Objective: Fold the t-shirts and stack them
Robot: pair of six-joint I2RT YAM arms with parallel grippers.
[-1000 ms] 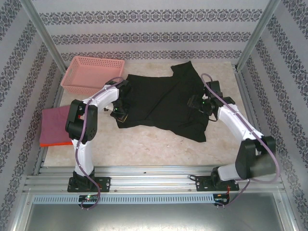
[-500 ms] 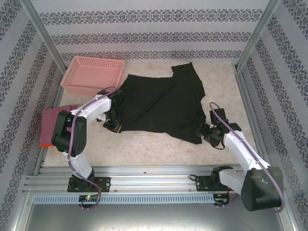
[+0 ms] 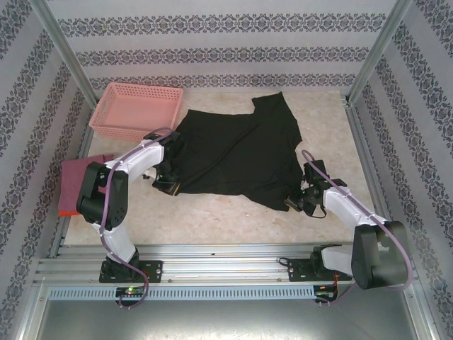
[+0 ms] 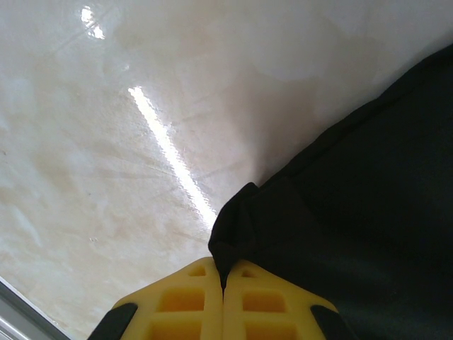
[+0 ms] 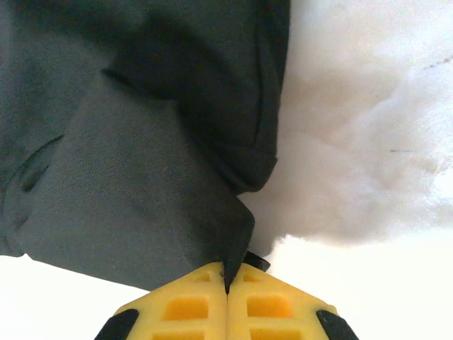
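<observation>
— Black t-shirt (image 3: 233,152) spread on the pale marbled table (image 3: 212,223), wallpapered walls (image 3: 226,42) around; left gripper (image 3: 168,186), right gripper (image 3: 293,204) at its near corners.
— Left wrist?
— Yellow fingers (image 4: 191,301) pinched together on a corner, glossy table beyond.
— Right wrist?
— Clamped on a hem fold.
</observation>
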